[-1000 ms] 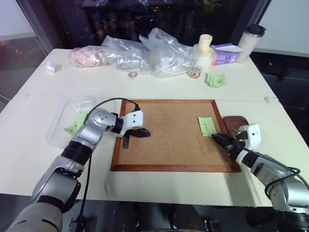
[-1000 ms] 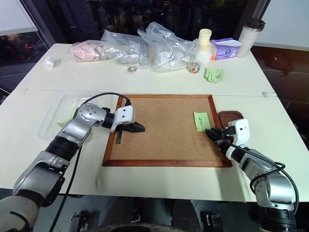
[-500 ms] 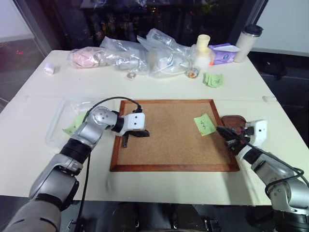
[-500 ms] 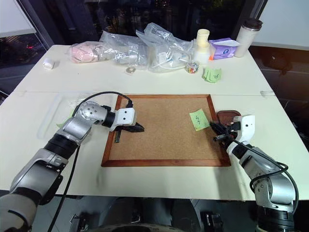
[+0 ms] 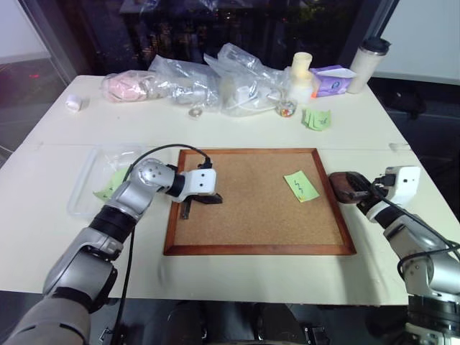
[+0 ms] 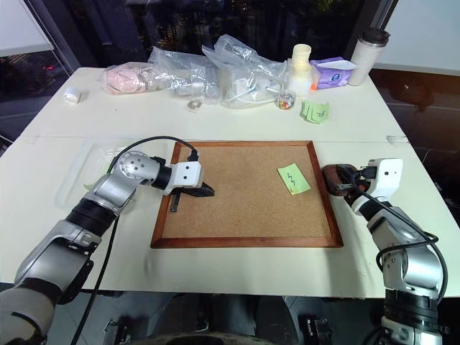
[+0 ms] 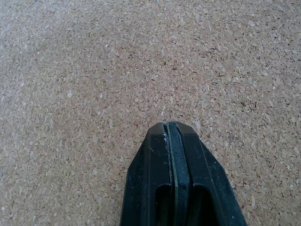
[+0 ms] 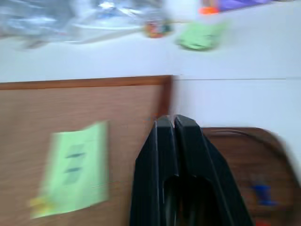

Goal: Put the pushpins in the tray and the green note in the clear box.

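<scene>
The right tool (image 8: 170,123) is clenched, its two black fingers pressed flat together with nothing visible between them, and it hangs over the left part of the tray (image 5: 343,188), which sits on the bench (image 5: 215,122) just beside the right edge of the corkboard (image 5: 259,201). One blue-headed pushpin (image 8: 261,193) lies inside the tray. The green note (image 5: 300,185) lies flat on the right part of the corkboard, near the tray but apart from it. The left tool (image 7: 170,132) is also clenched and empty, its tip low over the bare cork near the board's left edge. The clear box (image 5: 90,176) stands on the bench to the left of the board.
</scene>
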